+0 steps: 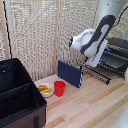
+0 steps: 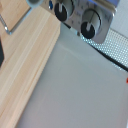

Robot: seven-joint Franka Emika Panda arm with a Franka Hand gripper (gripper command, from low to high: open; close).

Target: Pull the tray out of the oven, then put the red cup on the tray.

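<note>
The red cup (image 1: 59, 88) is a small, plain, bright red vessel without a handle, tapering slightly toward its base. It stands upright on the wooden table (image 1: 95, 107), mouth up, long axis vertical, just beside a white bowl (image 1: 45, 89) holding yellow food, and near an upright dark blue board (image 1: 69, 73). The oven (image 1: 116, 54) is a dark boxy unit at the exterior view's right, partly hidden by the white and black arm (image 1: 92, 41). The tray (image 1: 97, 72) is a dark rack of thin parallel bars projecting from the oven front, low over the table, with its long axis running along the oven's width; its far end is hidden by the arm. The wrist view shows two round black control knobs (image 2: 90, 23) on a silver panel, plus wood surface and a pale flat area. The end effector is hidden behind the arm near the oven; its opening and contents cannot be determined. A large black fabric case (image 1: 19, 95) occupies the exterior view's left.
</note>
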